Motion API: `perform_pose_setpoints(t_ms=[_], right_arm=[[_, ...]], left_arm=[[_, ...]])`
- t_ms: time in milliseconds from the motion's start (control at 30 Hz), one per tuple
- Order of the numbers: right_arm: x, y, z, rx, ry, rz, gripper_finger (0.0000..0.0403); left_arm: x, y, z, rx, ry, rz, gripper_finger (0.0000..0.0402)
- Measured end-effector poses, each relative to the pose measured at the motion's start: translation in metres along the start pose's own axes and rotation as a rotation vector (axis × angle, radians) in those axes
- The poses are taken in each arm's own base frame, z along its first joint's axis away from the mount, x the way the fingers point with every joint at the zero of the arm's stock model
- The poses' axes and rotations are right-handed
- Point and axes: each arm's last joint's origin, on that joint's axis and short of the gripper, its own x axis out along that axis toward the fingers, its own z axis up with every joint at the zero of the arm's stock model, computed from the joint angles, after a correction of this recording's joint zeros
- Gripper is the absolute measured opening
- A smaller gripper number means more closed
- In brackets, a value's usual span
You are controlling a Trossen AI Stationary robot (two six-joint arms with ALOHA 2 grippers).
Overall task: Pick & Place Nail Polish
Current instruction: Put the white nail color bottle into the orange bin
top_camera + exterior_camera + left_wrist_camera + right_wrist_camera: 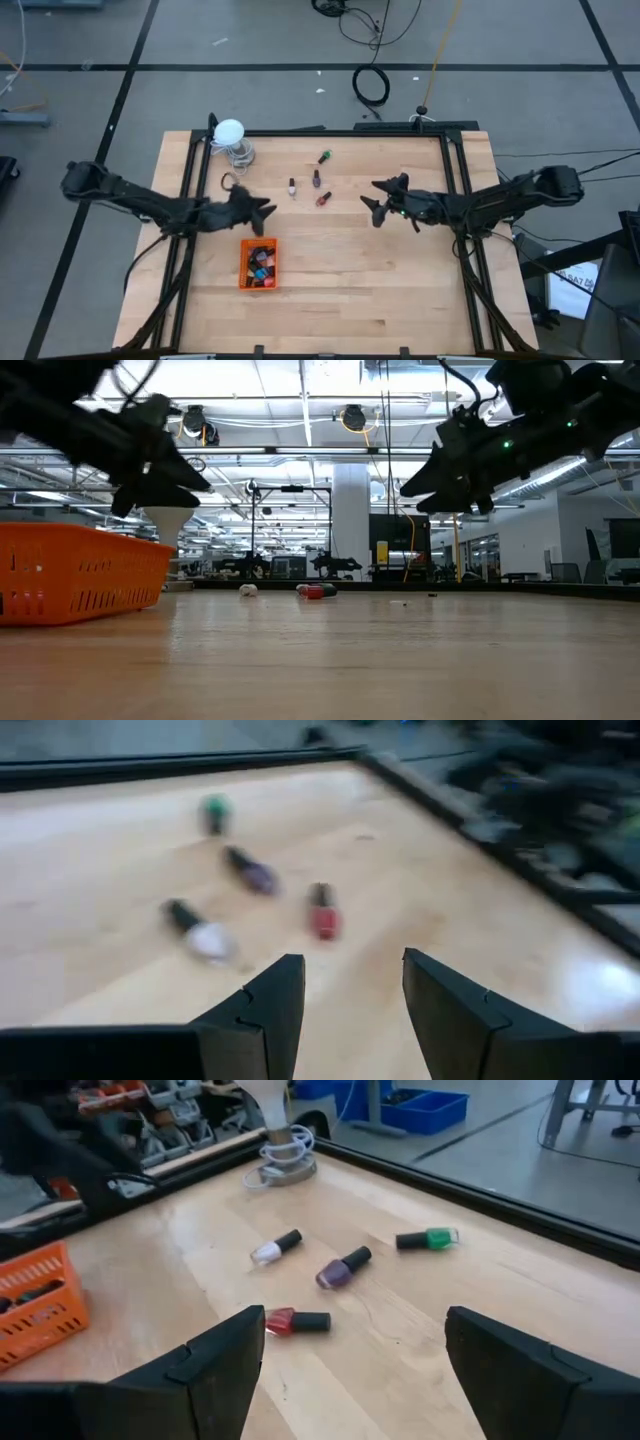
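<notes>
Four loose nail polish bottles lie on their sides on the wooden table's far middle: a green one (324, 157) (427, 1238), a purple one (316, 179) (343, 1268), a pale one (292, 187) (275, 1247) and a red one (323, 199) (297, 1321). Several more lie in the orange tray (244, 281). My left gripper (265, 214) (350, 970) hovers open just beyond the tray's far end, pointing toward the loose bottles. My right gripper (372, 198) (355, 1325) hovers wide open to the right of the red bottle, facing it. Nothing is between either pair of fingers.
A white lamp on a metal base (230, 135) (280, 1160) sits at the far left corner. A black frame rail (455, 190) runs along the table's edges. Bare wood (380, 280) stretches across the near half around the tray.
</notes>
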Motion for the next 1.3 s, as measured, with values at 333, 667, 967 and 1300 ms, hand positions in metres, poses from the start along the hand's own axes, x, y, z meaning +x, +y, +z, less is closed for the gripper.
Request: perform_pose_setpoints(t_ms=[333, 667, 967, 1300], right_arm=[[0.002, -0.001, -0.001, -0.033, 0.006, -0.011, 0.0292], [0.001, 0.001, -0.002, -0.025, 0.009, -0.001, 0.0292], [0.001, 0.0, -0.002, -0.017, 0.01, -0.001, 0.0292], [0.001, 0.0, -0.002, -0.018, 0.012, -0.001, 0.0292]], left_arm=[[0.07, -0.008, 0.043, -0.03, 0.234, 0.224, 0.0168], [0.142, 0.01, 0.039, -0.021, 0.419, 0.435, 0.0168], [0.157, 0.033, 0.027, -0.058, 0.513, 0.56, 0.0168], [0.158, 0.042, 0.031, 0.004, 0.53, 0.576, 0.0168]])
